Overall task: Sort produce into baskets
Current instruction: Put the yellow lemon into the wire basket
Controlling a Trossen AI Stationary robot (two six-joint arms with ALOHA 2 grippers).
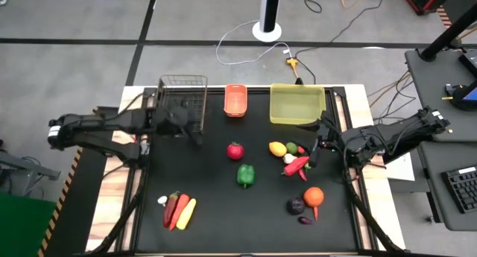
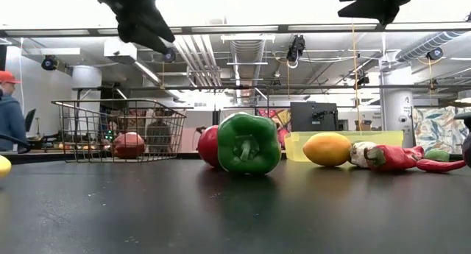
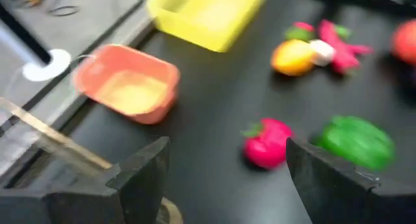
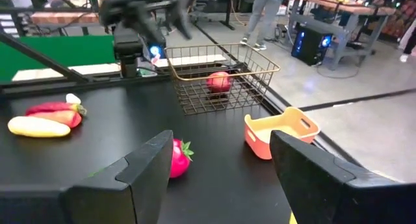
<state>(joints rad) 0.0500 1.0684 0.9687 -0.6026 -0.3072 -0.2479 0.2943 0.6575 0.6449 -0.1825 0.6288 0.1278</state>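
My left gripper [image 1: 195,132] is open and empty, in the air beside the dark wire basket [image 1: 182,100], which holds a red apple [image 4: 220,82]. My right gripper [image 1: 319,147] is open and empty, near the lemon [image 1: 277,148], the red chilli [image 1: 297,165] and a small green piece [image 1: 292,147]. A red tomato [image 1: 235,150] and a green pepper [image 1: 245,175] lie mid-table. The orange basket [image 1: 235,100] and the yellow-green bin [image 1: 297,104] stand at the far edge. An orange [image 1: 314,196] and an eggplant [image 1: 296,206] lie at the near right.
A group of long pieces, red, orange and yellow [image 1: 179,210], lies at the near left beside a small white piece [image 1: 162,200]. A small dark piece [image 1: 305,220] lies near the eggplant. People show in the room beyond the table [image 2: 10,110].
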